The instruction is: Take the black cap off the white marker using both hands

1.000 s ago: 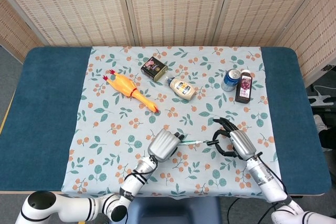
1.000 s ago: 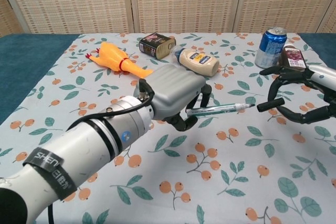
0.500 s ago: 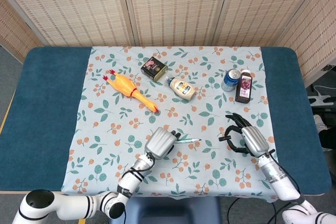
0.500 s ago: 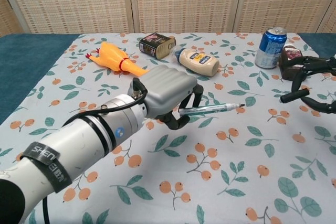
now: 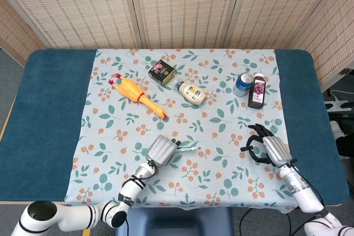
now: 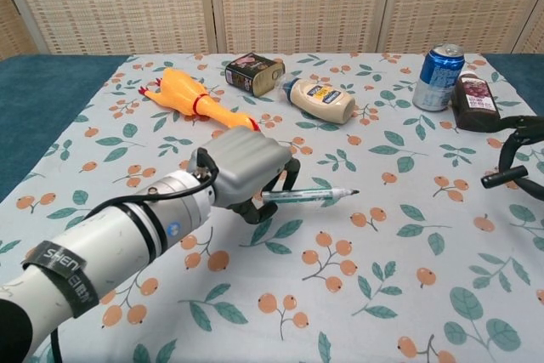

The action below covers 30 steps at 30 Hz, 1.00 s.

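The marker [image 6: 308, 196] is being gripped at its rear end by the left hand [image 6: 246, 170], with its bare tip being pointed toward the right hand [image 6: 513, 161] and held just above the cloth [image 6: 382, 278]. The black cap is being pinched in the right hand, whose fingers are being held curled.

Risks are being judged as follows. The marker is being held only by one end, so it may be tilted or slipped if the grip is loosened. The exposed tip is being carried low, so the cloth may be marked. If the cap is being held lightly, it may be dropped near the table edge.

Compared with a second ago, the two hands are being drawn well apart: the left hand and marker are being moved to the left and lowered, and the right hand is being moved outward to the right, away from the tip.
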Tool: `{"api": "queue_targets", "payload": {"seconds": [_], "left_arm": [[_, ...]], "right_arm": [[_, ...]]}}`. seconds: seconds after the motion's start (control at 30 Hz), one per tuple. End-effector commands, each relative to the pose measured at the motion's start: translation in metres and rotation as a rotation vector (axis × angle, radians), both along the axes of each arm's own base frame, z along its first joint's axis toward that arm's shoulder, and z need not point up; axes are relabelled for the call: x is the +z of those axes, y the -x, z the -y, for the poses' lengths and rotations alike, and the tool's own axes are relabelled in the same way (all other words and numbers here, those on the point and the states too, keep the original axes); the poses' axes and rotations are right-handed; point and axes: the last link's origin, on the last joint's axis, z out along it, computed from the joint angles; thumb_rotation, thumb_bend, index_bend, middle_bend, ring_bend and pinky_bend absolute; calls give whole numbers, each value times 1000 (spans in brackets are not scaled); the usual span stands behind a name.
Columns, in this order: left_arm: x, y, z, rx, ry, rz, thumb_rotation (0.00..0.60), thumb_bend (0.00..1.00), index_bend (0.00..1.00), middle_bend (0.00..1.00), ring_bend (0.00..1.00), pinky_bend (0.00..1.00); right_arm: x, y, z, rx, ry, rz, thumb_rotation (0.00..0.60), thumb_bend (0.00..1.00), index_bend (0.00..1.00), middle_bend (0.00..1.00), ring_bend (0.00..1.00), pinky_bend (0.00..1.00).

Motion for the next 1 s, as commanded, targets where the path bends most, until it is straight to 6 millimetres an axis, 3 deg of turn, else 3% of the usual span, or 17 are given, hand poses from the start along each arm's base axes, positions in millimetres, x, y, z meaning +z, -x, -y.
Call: {"api": "queue_targets", "payload": {"seconds": [0.03, 0.13, 0.17, 0.23, 0.3, 0.4, 0.57, 0.7, 0.77, 0.8, 0.87, 0.93, 1.0], "left_arm": [[-6, 10, 1, 7, 12, -23, 600, 425, 642, 790, 983, 1000], [-5, 12, 0, 2, 16, -29, 600, 424, 503, 683, 979, 1000], [-5, 12, 1, 3, 24, -29, 600, 422, 458, 641, 978, 1000], [-4, 14, 1, 6, 39, -36, 600, 419, 332, 504, 976, 1000], [-3, 16, 1, 16, 62, -46, 600, 415, 216, 359, 975, 1000], [-1, 16, -1, 22, 66, -47, 600, 409, 121, 235, 962, 997], [12, 16, -6, 34, 58, 0, 600, 409, 45, 176, 913, 962], [29, 15, -4, 36, 58, 51, 600, 411, 6, 131, 730, 834], [37, 16, -4, 40, 56, 76, 600, 410, 0, 117, 544, 728], [47, 17, -3, 45, 52, 103, 600, 410, 0, 112, 395, 644], [75, 23, -2, 64, 45, 168, 600, 409, 0, 106, 285, 583], [125, 45, 7, 143, 28, 282, 600, 408, 0, 101, 252, 549], [149, 63, 15, 165, 18, 311, 600, 406, 0, 99, 209, 494]], "right_arm": [[-11, 5, -1, -18, -32, 2, 600, 498, 645, 99, 0, 133], [-17, 8, -2, -13, -46, -26, 600, 497, 416, 84, 0, 134], [-18, 9, -1, -15, -54, -41, 600, 485, 295, 59, 0, 134], [-18, 10, -2, -13, -62, -70, 600, 432, 105, 12, 0, 133], [-18, 9, -2, -12, -64, -93, 600, 373, 13, 0, 0, 133], [-16, 6, -5, -14, -66, -100, 600, 332, 0, 0, 0, 132], [-3, -3, -10, 1, -45, -97, 600, 326, 0, 0, 0, 121], [10, -8, -14, 30, -12, -112, 600, 297, 0, 0, 0, 39], [15, -10, -17, 44, -1, -128, 600, 267, 0, 0, 0, 6], [23, -11, -20, 61, 12, -157, 600, 248, 0, 0, 0, 0], [41, -16, -31, 89, 45, -229, 600, 220, 0, 0, 0, 0], [64, -23, -54, 104, 110, -305, 600, 212, 0, 0, 0, 0], [73, -26, -65, 95, 132, -347, 600, 211, 0, 0, 0, 0]]}}
